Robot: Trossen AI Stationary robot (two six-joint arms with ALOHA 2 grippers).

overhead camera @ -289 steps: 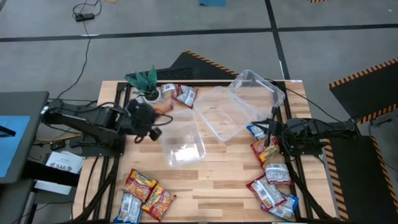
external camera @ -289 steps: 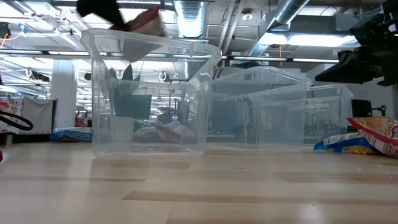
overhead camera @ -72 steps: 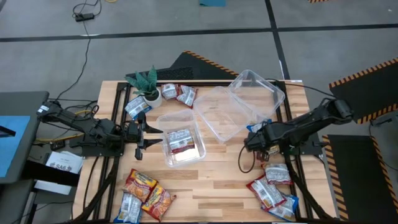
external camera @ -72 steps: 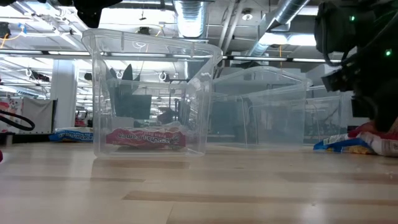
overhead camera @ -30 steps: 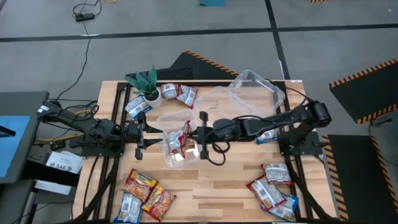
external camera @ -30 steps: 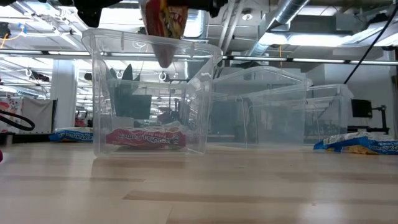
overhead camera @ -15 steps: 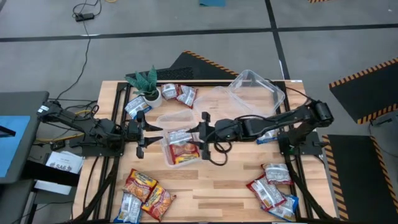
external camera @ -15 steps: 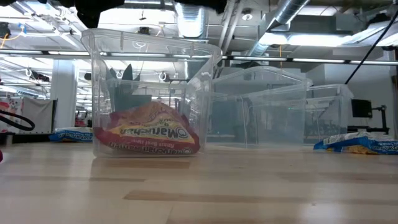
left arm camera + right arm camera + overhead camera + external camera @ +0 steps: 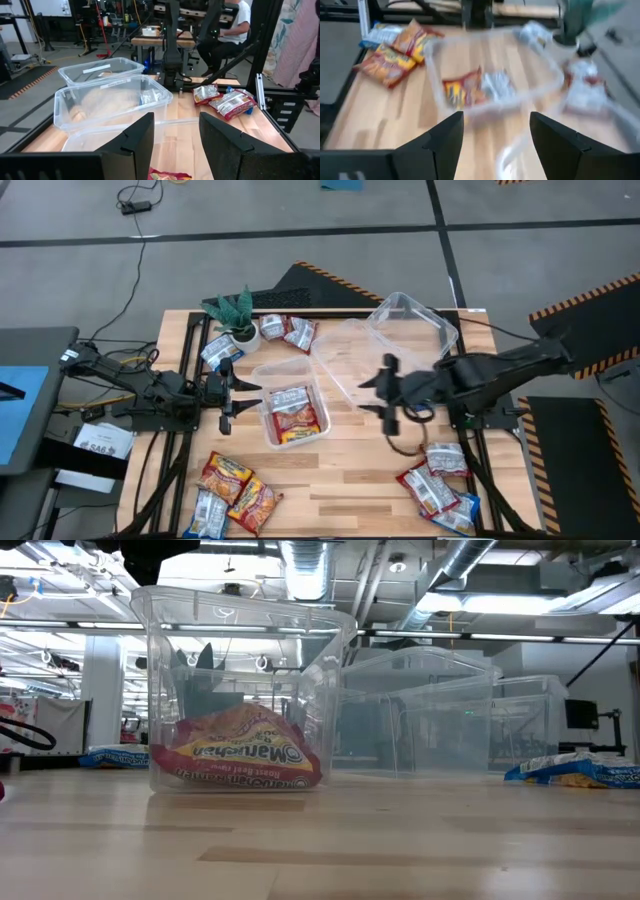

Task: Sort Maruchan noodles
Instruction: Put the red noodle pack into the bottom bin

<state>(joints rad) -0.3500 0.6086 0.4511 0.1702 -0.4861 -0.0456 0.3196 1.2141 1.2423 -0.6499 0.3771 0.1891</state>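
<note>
A clear tub (image 9: 264, 426) stands mid-table with two Maruchan noodle packets in it. A red-orange-yellow one (image 9: 301, 423) leans on a red-and-silver one (image 9: 288, 400). The low view shows the orange packet (image 9: 238, 754) tilted against the tub's wall (image 9: 160, 690). My right gripper (image 9: 376, 395) hovers open to the right of the tub, facing it (image 9: 495, 145), with nothing between its fingers. My left gripper (image 9: 238, 393) waits open at the tub's left side (image 9: 175, 145), also with nothing between its fingers.
Two more clear tubs (image 9: 352, 362) (image 9: 412, 320) lie at the far right. A potted plant (image 9: 236, 316) and packets (image 9: 286, 332) sit at the far left. More packets lie near left (image 9: 234, 490) and near right (image 9: 438, 478). A seated person (image 9: 235, 25) shows beyond the table.
My right gripper held the red-orange-yellow packet above the tub, then opened and let it go. The packet has fallen into the tub and lies tilted on the red-and-silver one. The open gripper has then drawn back toward the table's right edge.
</note>
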